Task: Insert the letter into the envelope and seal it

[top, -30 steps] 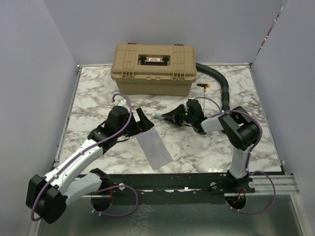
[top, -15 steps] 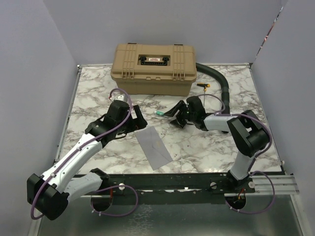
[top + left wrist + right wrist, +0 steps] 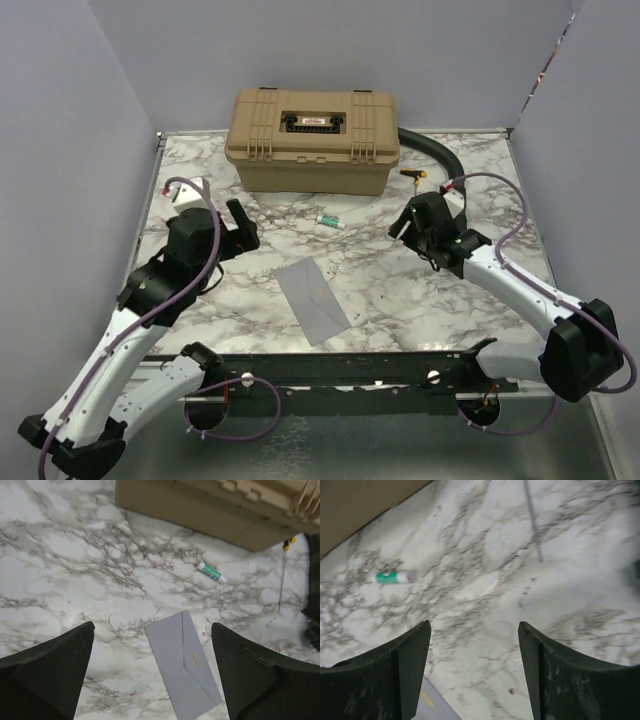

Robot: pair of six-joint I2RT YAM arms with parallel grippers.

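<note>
The grey-lavender envelope [image 3: 313,300] lies flat on the marble table with its triangular flap folded down; it also shows in the left wrist view [image 3: 185,665], and a corner of it shows in the right wrist view [image 3: 432,705]. The letter is out of view. My left gripper [image 3: 238,225] [image 3: 152,626] hovers open to the upper left of the envelope, holding nothing. My right gripper [image 3: 402,226] [image 3: 474,625] hangs open over bare marble to the envelope's upper right, also empty.
A green-and-white glue stick [image 3: 330,221] [image 3: 211,573] [image 3: 395,577] lies loose between the grippers. A tan hard case [image 3: 312,140] stands at the back. A black hose [image 3: 445,165] curves at the back right, with a small screwdriver [image 3: 412,175] beside it.
My right gripper has opened, left the glue stick on the table and drawn back to the right. The left arm has pulled away to the left. The envelope has stayed put.
</note>
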